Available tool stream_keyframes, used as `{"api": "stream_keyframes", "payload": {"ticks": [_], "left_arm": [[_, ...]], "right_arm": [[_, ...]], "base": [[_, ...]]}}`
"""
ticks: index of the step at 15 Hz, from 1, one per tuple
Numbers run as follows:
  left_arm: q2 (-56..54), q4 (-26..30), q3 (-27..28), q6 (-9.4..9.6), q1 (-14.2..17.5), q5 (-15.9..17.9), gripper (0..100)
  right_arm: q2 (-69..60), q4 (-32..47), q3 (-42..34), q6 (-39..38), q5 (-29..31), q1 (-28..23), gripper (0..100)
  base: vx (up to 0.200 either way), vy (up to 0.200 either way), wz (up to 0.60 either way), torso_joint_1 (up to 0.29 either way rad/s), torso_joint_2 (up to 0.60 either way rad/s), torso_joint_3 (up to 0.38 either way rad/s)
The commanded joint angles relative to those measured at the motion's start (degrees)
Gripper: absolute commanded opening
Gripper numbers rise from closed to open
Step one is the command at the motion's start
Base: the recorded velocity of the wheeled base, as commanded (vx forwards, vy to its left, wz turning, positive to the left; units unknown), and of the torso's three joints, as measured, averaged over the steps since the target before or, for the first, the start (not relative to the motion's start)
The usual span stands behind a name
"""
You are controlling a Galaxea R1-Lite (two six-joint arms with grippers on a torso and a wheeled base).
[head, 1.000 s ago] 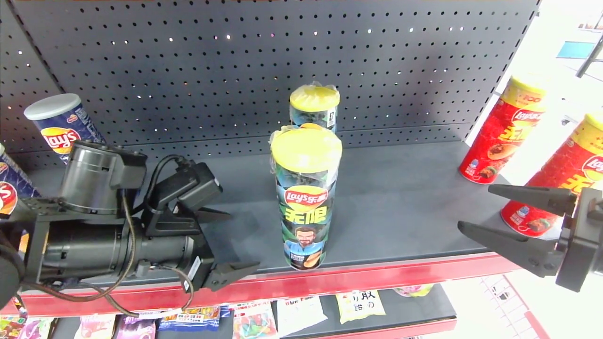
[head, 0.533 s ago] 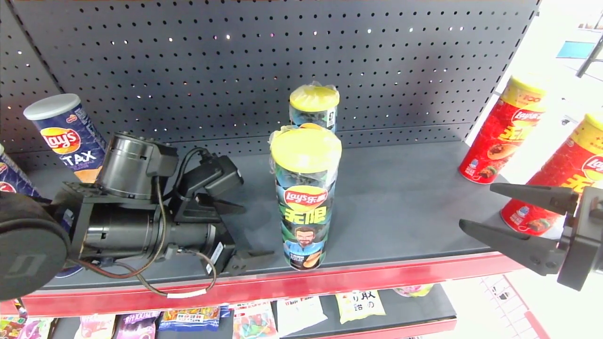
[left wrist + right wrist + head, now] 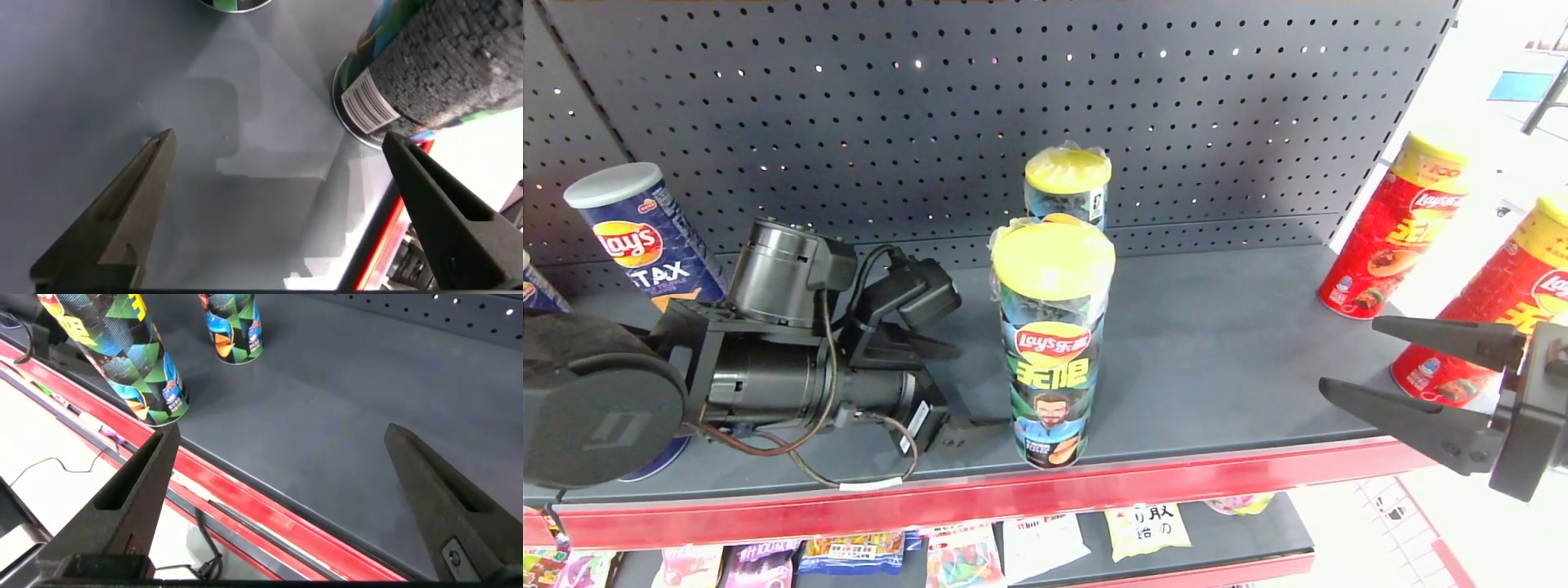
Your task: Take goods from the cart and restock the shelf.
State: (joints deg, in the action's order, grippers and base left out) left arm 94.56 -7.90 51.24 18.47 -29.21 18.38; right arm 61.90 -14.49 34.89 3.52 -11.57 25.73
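Red shelf lip (image 3: 1192, 478) nearest. The front green can (image 3: 1054, 359) stands upright just behind it. Left gripper (image 3: 983, 388), fingers apart, sits low over the deck, its lower finger near that can's base. Right gripper (image 3: 1349, 355), fingers apart, hangs at the right front edge before the red cans (image 3: 1388, 237), with bare deck between it and the front green can. The rear green can (image 3: 1068, 184) stands directly behind, near the pegboard (image 3: 890, 122).

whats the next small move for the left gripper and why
Probably shift the open left gripper slightly toward the shelf's red front edge before advancing. The front green chip can with the yellow lid stands in line with one finger rather than between the two, so advancing straight would likely nudge it instead of bracketing it.
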Motion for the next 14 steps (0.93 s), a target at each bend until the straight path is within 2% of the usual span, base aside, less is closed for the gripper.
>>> {"api": "stream_keyframes", "payload": {"ticks": [1,14], "left_arm": [[0.54,-0.10,0.44,-0.01,-0.06,-0.01,100],[2.29,-0.10,2.55,-0.01,-0.94,-0.01,100]], "right_arm": [[0.23,-0.01,0.00,-0.01,-0.03,0.02,100],[0.23,-0.01,-0.08,-0.36,-0.03,0.02,100]], "base": [[0.000,0.000,0.00,0.000,0.00,0.000],[0.000,0.000,0.00,0.000,0.00,0.000]]}}
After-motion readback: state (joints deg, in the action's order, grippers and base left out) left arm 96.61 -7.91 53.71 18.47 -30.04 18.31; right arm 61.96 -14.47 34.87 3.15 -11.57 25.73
